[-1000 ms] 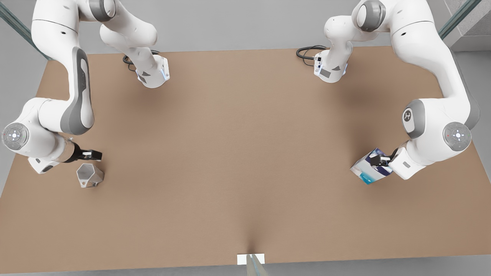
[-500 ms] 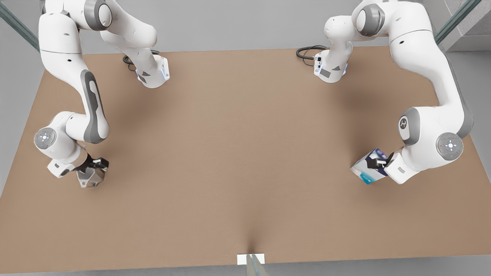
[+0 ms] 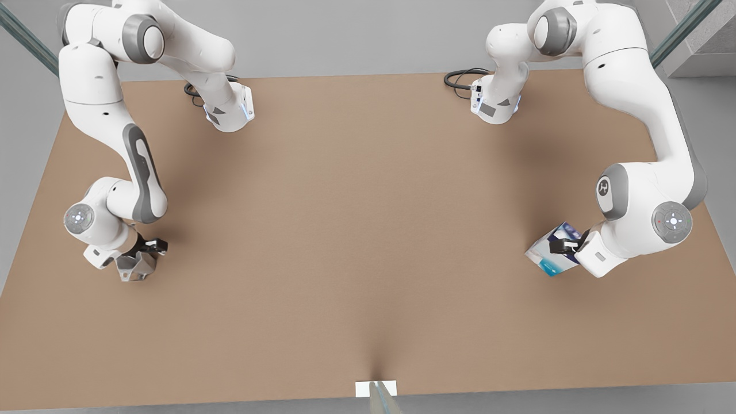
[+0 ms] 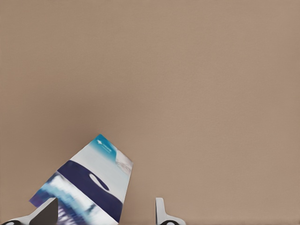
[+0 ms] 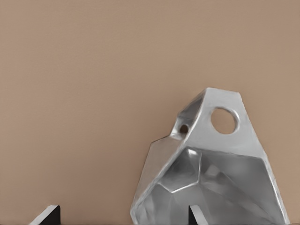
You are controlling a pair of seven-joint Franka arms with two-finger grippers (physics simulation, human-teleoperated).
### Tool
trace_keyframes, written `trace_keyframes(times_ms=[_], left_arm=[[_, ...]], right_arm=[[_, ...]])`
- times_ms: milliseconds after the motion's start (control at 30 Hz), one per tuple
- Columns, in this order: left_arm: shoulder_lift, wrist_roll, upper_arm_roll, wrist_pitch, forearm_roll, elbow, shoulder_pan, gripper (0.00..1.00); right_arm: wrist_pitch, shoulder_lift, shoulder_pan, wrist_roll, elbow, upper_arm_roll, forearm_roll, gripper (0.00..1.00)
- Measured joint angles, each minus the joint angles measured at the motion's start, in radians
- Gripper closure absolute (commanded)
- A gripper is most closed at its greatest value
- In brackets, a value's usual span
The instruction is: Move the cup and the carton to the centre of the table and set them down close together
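The silver faceted cup (image 3: 133, 268) stands on the table (image 3: 356, 230) near the front view's left edge. My right gripper (image 3: 150, 248) is down at its rim, open. In the right wrist view one fingertip (image 5: 194, 214) sits inside the cup (image 5: 220, 159) and the other (image 5: 48, 214) outside, with the cup's wall between them. The white, dark blue and teal carton (image 3: 545, 259) stands tilted near the front view's right edge. My left gripper (image 3: 562, 246) is open over its top. In the left wrist view the carton (image 4: 89, 187) lies against one finger, with a gap to the other finger (image 4: 160, 212).
Both white arm bases (image 3: 227, 112) (image 3: 494, 103) stand at the table's far edge, with black cables beside them. A small white tab (image 3: 376, 388) sits at the middle of the near edge. Bare brown tabletop spans the space between the two objects.
The right arm has dropped and moved in, bringing its gripper from beside the cup down onto its rim. The left arm has sunk slightly at the carton, which has not moved.
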Motion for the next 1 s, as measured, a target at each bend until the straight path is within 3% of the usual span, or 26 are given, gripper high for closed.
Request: trace_keyframes(times_ms=[100, 200, 300, 1000], left_arm=[[0.002, 0.0, 0.0, 0.0, 0.0, 0.001, 0.0, 0.0], [0.004, 0.0, 0.0, 0.002, 0.0, 0.002, 0.001, 0.0], [0.004, 0.005, 0.0, 0.002, -0.001, 0.001, 0.003, 0.0], [-0.019, -0.005, 0.015, -0.005, -0.002, 0.003, 0.002, 0.0]], right_arm=[[0.048, 0.034, -0.005, -0.026, -0.009, 0.0, 0.0, 0.3], [0.072, 0.042, -0.015, -0.051, -0.013, 0.0, 0.001, 0.67], [0.072, 0.038, -0.015, -0.051, -0.012, 0.0, 0.001, 0.78], [0.055, -0.004, 0.055, -0.069, -0.008, 0.002, 0.023, 0.79]])
